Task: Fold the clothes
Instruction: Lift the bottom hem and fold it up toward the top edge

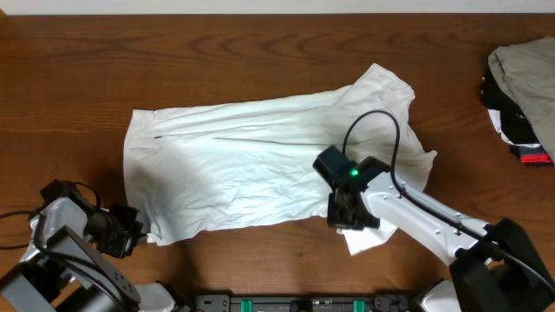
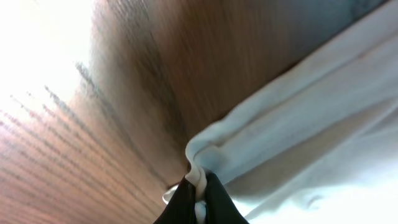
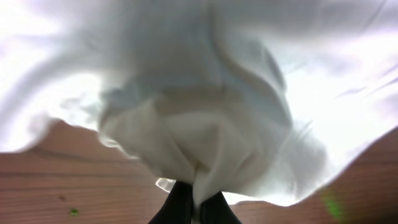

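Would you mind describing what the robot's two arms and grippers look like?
The right arm and left arm have white links and black joints. A black cable loops above the right wrist, beside a green light. The left gripper and right gripper are black.

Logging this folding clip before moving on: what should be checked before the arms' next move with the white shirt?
1. left gripper pinching the T-shirt edge: ok.
2. right gripper pinching a fold of cloth: ok.
3. T-shirt spread flat: not ok; wrinkled, right end bunched.
4. Print side up or down: cannot tell; no lettering shows.
5. garment heap apart from the T-shirt: ok.
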Motion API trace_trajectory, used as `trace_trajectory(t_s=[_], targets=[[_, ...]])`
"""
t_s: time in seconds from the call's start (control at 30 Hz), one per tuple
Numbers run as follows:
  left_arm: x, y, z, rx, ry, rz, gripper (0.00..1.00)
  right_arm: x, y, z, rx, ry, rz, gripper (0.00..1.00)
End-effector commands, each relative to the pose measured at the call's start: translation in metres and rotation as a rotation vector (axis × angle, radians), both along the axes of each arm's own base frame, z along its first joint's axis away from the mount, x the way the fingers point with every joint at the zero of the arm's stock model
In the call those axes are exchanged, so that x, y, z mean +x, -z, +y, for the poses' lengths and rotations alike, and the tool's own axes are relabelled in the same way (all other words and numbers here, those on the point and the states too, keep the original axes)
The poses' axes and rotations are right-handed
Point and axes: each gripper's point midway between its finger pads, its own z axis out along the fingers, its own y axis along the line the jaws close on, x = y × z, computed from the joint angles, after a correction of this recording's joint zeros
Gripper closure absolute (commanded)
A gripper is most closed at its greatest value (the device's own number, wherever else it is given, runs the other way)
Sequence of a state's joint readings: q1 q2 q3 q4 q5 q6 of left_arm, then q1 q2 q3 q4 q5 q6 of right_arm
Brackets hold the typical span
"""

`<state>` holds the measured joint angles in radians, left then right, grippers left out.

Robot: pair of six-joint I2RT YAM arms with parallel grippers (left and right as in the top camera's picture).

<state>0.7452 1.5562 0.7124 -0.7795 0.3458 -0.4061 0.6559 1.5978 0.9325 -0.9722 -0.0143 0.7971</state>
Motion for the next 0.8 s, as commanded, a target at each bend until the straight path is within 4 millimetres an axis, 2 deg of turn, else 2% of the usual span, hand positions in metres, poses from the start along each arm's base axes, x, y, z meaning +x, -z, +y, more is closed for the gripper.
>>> trace_trajectory(t_s=[0.0,0.13,0.4,0.6,0.77], targets=[[0.003,-0.012,-0.001,0.014,0.031,-0.042,0.94,0.021,-0.013,-0.004,-0.019,-0.011,-0.056,0.99],[0.007,-0.033,-0.001,0.036,0.056,-0.095,0.94,0.035,-0.024,-0.008,-0.020,-0.001,-0.082,0.99],[0.024,-0.073,0.013,0.155,0.039,-0.228,0.94,0.061,-0.041,-0.015,0.006,0.025,-0.130,0.99],[0.039,-0.086,0.025,0.195,-0.009,-0.287,0.94,0.082,-0.046,-0.038,0.012,0.098,-0.158,0.99],[0.056,-0.093,0.035,0.224,-0.049,-0.358,0.94,0.098,-0.048,-0.052,0.023,0.089,-0.194,0.99]])
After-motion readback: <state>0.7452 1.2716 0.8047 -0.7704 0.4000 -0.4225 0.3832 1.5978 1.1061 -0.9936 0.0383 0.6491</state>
